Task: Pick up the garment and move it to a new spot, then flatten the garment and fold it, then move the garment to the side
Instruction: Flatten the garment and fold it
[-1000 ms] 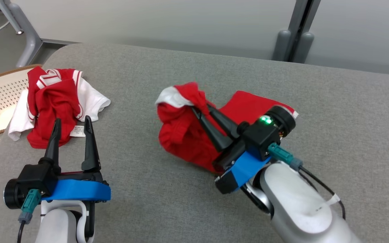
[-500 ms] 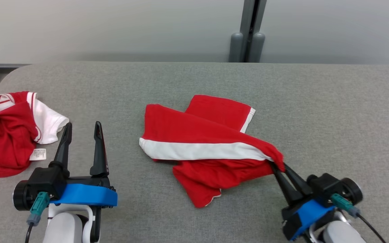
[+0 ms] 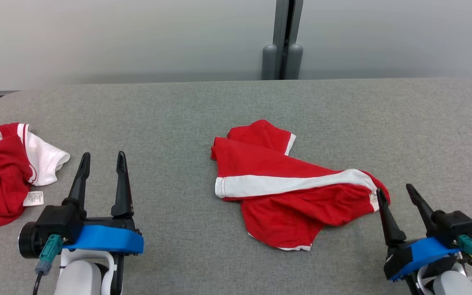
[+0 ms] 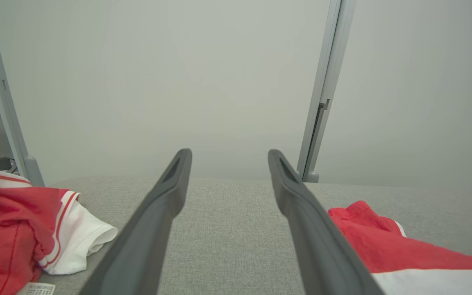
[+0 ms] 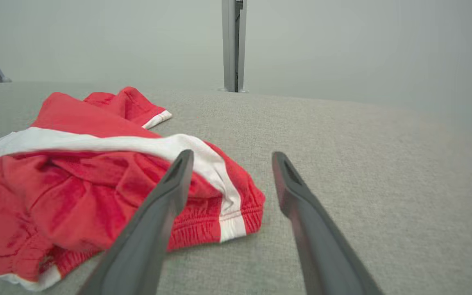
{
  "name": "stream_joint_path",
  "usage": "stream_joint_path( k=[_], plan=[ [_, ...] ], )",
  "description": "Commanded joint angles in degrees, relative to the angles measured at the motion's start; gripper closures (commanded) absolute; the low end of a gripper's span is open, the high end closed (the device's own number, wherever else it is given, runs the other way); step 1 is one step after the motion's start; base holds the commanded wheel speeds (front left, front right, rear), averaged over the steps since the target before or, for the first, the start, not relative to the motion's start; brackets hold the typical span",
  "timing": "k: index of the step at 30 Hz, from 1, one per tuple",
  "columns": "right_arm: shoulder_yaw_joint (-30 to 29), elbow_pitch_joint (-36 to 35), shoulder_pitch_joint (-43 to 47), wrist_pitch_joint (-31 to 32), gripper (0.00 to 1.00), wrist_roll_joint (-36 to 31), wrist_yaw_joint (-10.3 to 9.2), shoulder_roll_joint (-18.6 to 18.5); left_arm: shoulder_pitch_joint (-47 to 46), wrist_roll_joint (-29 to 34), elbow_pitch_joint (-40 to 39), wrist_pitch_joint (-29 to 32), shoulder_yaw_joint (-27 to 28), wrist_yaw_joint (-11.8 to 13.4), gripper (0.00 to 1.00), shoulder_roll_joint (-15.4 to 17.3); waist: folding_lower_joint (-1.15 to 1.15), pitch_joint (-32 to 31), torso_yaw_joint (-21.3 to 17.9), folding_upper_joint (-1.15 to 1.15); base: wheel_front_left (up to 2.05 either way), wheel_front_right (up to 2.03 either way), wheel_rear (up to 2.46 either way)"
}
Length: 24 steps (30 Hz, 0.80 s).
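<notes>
Head view has the crumpled red fabric shorts with a white stripe [image 3: 285, 205] lying centrally on the grey fabric-covered table [image 3: 178, 119], at ten o'clock from the empty, wide-spread right gripper [image 3: 394, 188]; probably soft, light and limp, they look best pinched at the near waistband corner, while the left gripper [image 3: 103, 154] likewise gapes empty.

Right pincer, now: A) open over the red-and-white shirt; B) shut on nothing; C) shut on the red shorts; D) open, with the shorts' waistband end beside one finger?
D: the right pincer has its fingers apart with only grey surface between them, the red shorts lying beside it.
</notes>
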Motion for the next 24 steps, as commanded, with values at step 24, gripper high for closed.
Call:
stream_joint_path(
  k=[24],
  plan=[
    [-1.73, -14.43, 0.61, -0.03, 0.00, -1.35, 0.01, 7.08, -0.52, 1.82, 0.63, -0.15, -0.93, -0.18, 0.00, -0.15, 0.00, 0.55, -1.17, 0.00, 0.00, 0.00, 0.00]
  ],
)
